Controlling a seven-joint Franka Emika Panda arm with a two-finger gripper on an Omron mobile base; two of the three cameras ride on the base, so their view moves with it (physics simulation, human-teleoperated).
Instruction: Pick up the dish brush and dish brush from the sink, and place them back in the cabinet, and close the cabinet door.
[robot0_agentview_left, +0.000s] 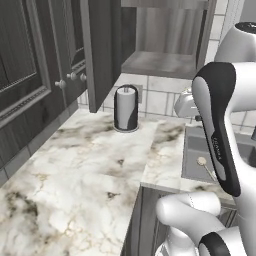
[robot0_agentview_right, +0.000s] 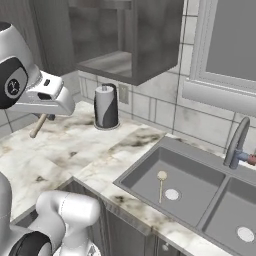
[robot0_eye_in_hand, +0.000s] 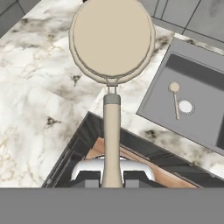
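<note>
The cabinet (robot0_agentview_right: 125, 40) hangs open above the surface (robot0_agentview_left: 75, 170), its shelf (robot0_agentview_left: 160, 64) bare, and the cabinet door (robot0_agentview_left: 100, 50) stands swung out toward me at its left edge. Below and to the right, the sink (robot0_agentview_right: 150, 175) is sunk into the marble; one dish brush (robot0_agentview_right: 161, 184) lies on its dark floor, round head away from the front wall, handle pointing toward me, just beside the white drain disc (robot0_agentview_right: 172, 194). A second basin (robot0_agentview_right: 235, 220) sits to the right with its own drain.

My tool (robot0_eye_in_hand: 112, 179) is closed on the handle of the other dish brush (robot0_eye_in_hand: 112, 39). I hold it up over the corner of the surface, its round head pointing away from my hand, well clear of the marble.

A dark paper towel holder (robot0_agentview_left: 126, 108) stands upright on the surface by the tiled wall, under the cabinet's front lip, between the door and the sink. The faucet (robot0_agentview_right: 236, 145) rises behind the sink's divider.

The marble to my left lies open out to its front edge.
</note>
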